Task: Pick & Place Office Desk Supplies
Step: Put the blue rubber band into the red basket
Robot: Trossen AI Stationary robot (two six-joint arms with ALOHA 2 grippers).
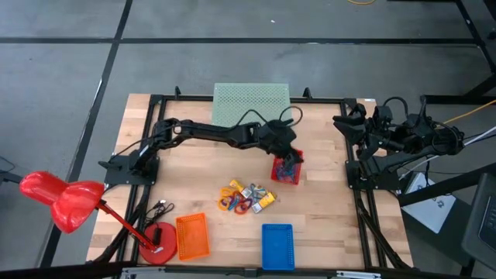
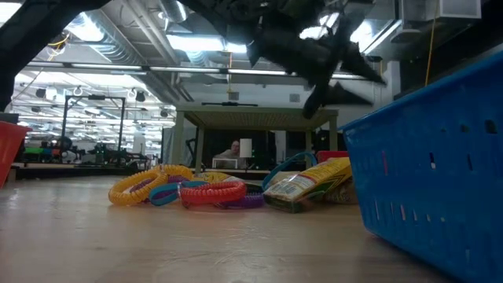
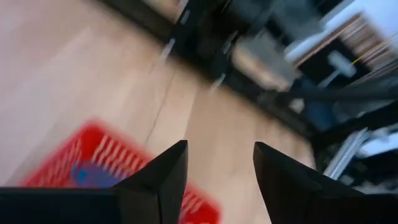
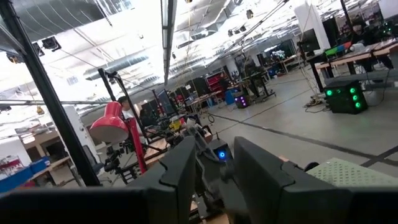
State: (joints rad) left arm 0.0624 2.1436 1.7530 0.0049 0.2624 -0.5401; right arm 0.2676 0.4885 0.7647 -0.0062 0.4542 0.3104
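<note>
From above, I am seeing the left gripper (image 1: 288, 161) hanging right over the red basket (image 1: 285, 172), with the arm stretched across the counter (image 1: 325, 209) from its mount. The pile of desk supplies (image 1: 246, 198) is lying on the bare wood a little way off from those jaws, toward the front edge, between them and the blue basket (image 1: 277, 246). The orange basket (image 1: 192, 236) is sitting farther off, beside the red lamp (image 1: 62, 200). The right gripper (image 1: 350, 122) is waiting folded at its own side, well apart from all of it.

At counter height, I am looking at orange, red and purple rings (image 2: 185, 190), a blue clip and a yellow-and-silver block (image 2: 310, 182) bunched together, none of them lifted.

Through the left wrist, I am watching the jaws standing wide with nothing between the fingers (image 3: 158, 180). Just below them the red basket (image 3: 93, 163) is holding something blue (image 3: 93, 175); it is too blurred for me to name it.

Through the right wrist, the jaws are standing partly apart and empty, pointing out into the room.

My judgement: some pieces seem delivered into the red basket, and most of the sorting is remaining, since the pile is looking nearly whole and I cannot make out anything in the blue or orange baskets.
</note>
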